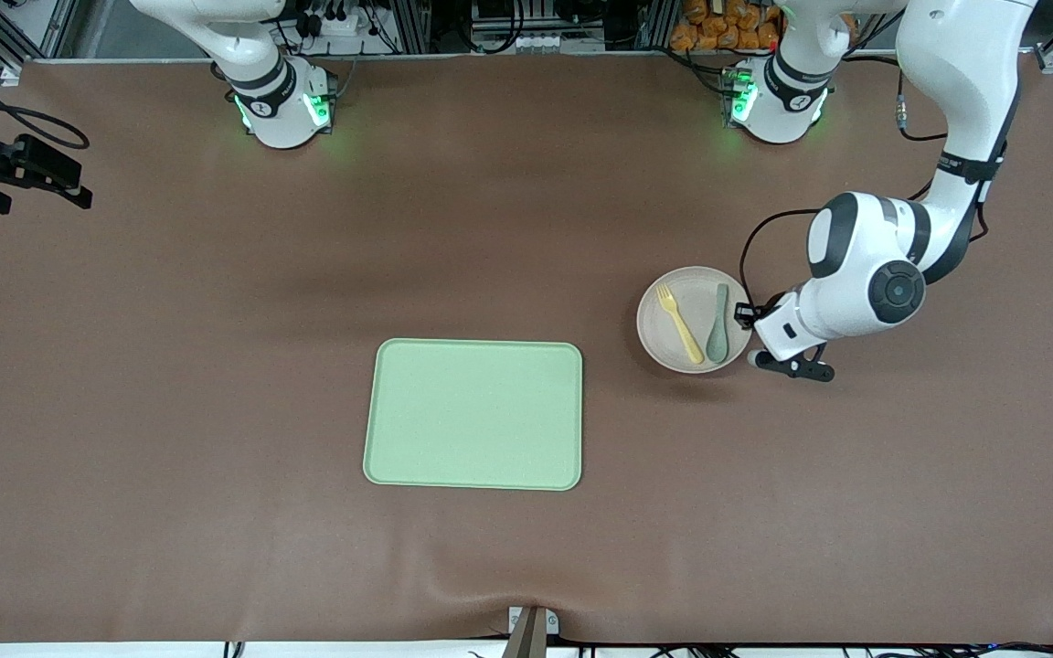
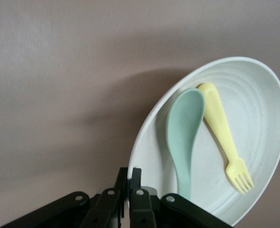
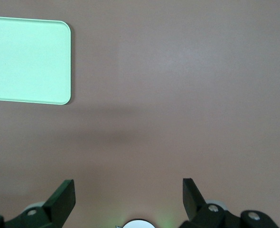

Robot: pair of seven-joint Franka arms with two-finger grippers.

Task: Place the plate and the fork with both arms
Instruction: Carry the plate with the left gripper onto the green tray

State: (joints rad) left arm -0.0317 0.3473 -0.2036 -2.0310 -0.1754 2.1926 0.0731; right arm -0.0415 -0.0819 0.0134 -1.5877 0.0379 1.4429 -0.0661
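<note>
Between pinched left fingers (image 2: 136, 192): plate (image 2: 261, 102) rim.

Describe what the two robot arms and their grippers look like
Both arms are glossy white with rounded segments and black joint bands; the left arm carries a thin black cable, and green lights glow at both bases. The left gripper and right gripper have black fingers with silver screws.

High front camera facing the robots, left wrist close over the plate (image 2: 254, 118), right wrist higher above bare table

Robotics lab, brown-matted table (image 1: 216, 384), aluminium framing (image 1: 24, 37), cabling and power strips along the edge
</note>
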